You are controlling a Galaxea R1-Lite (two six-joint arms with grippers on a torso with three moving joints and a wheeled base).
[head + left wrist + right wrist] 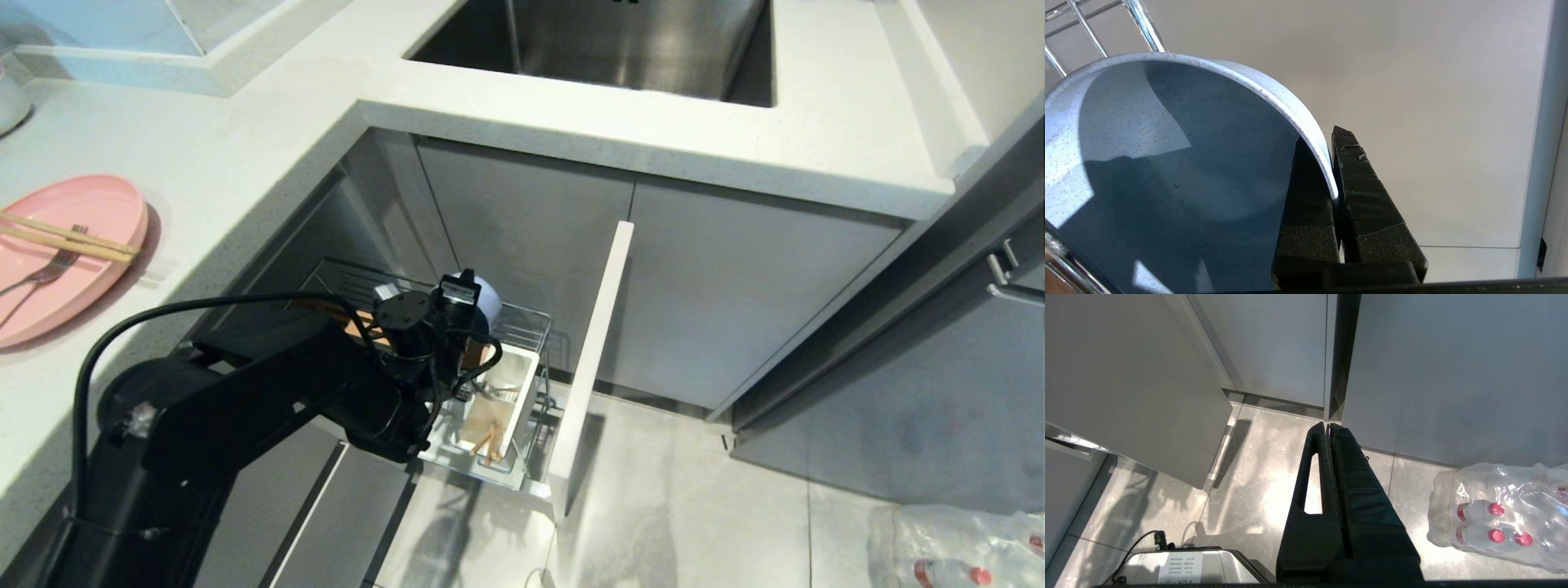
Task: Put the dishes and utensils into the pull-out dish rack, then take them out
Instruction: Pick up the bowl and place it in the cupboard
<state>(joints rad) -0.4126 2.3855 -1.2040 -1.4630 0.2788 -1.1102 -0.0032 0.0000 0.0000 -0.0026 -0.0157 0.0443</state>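
One pincer is at work — the left pincer (1333, 171), clamped on the rim of the blue-grey bowl (1167, 163), one finger inside and one outside, down in the pull-out dish rack (522, 327) beside the white utensil cup (506, 408). Best to keep the bowl tilted and move slowly between the wires — a thin rim grip may slip. Pink plate (65, 253), chopsticks (69, 235) and fork (45, 273) wait on the counter (229, 163). The right pincer (1329, 428) hangs pressed together over the floor.

Blue-grey bowl (1167, 163) tilted in rack (522, 327); pink plate (65, 253) w/ chopsticks (69, 237) on counter
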